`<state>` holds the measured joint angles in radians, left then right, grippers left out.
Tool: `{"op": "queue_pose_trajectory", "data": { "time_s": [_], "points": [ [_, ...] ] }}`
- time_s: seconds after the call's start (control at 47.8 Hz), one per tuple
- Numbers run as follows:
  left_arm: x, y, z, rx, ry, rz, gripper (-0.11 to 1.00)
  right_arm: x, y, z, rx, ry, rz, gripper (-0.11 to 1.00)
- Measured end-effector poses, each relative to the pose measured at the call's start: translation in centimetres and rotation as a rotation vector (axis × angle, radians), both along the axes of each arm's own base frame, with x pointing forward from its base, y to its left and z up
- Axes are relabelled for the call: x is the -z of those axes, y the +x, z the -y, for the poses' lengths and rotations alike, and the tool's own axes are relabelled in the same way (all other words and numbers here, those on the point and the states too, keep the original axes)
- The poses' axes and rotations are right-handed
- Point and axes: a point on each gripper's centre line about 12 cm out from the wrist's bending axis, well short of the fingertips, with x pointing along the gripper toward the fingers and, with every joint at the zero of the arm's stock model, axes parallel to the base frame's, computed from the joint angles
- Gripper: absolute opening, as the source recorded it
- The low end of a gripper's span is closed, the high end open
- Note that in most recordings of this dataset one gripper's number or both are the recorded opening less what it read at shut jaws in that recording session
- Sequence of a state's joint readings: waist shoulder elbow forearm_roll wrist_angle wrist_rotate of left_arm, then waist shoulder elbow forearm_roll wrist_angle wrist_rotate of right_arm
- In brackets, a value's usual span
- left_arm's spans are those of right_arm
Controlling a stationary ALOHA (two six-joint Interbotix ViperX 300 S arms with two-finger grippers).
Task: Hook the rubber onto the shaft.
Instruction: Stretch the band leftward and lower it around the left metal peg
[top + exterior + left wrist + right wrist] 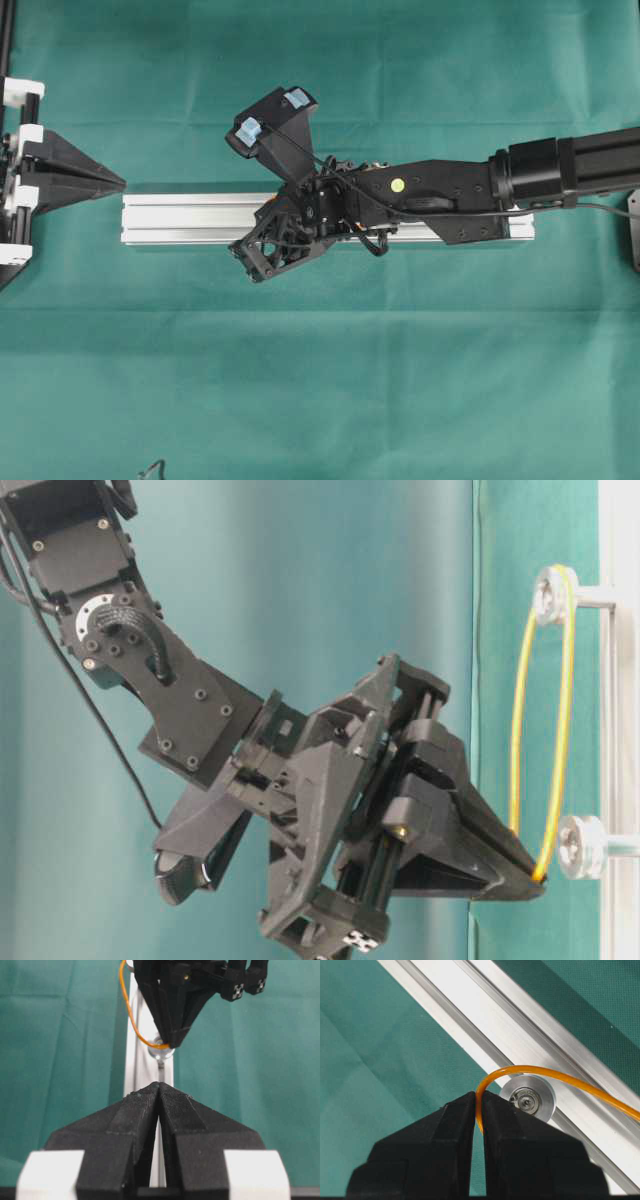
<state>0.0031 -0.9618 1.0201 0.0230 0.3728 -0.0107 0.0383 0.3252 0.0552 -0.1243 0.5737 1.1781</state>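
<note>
Aluminium first: from overhead I see a long silver extruded aluminium rail [190, 219] with lengthwise grooves lying across a matte green cloth-covered table [400, 370]. The black right gripper [262, 262] sits over the rail's middle, its angular printed body hiding the fingertips. The black wedge-shaped left gripper [118, 183] points at the rail's left end, near it but apart, tips drawn to a single point.

At table level, the thin glossy orange rubber band [567, 680] shows as a tall narrow loop. Its top runs in the groove of a small round silver pulley on a shaft [548, 593]. Its bottom is pinched at the tip of the right gripper, just beside a second silver grooved pulley [583, 847]. I cannot tell here whether the cord is seated in that groove.

Through the left wrist camera, I see the left gripper's two ribbed, matte fingers pressed together with only a hairline seam, holding nothing. Beyond them the right gripper's tapered tip comes down at the nearer pulley with the orange cord curving away from it.

Through the right wrist camera, the right fingers [445, 1150] are clamped on the band, the cord emerging from the seam and arching over the top of the machined pulley, whose centre bearing is visible, then running off along the rail.
</note>
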Motion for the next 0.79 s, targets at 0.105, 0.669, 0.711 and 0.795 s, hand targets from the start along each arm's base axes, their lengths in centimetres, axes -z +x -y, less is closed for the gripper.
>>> {"op": "queue_pose_trajectory", "data": {
  "time_s": [0.105, 0.669, 0.711, 0.795],
  "points": [
    [0.0, 0.0, 0.0, 0.0, 0.0, 0.002, 0.0, 0.3, 0.0, 0.0, 0.01, 0.007, -0.006, 0.07],
    [0.0, 0.0, 0.0, 0.0, 0.0, 0.0, 0.0, 1.5, 0.5, 0.0, 0.029, 0.024, -0.006, 0.07],
    [0.0, 0.0, 0.0, 0.0, 0.0, 0.002, 0.0, 1.6, 0.5, 0.0, 0.029, 0.024, -0.006, 0.07],
    [0.0, 0.0, 0.0, -0.001, -0.001, 0.0, 0.0, 1.8, 0.5, 0.0, 0.029, 0.024, -0.009, 0.07]
  ]
}}
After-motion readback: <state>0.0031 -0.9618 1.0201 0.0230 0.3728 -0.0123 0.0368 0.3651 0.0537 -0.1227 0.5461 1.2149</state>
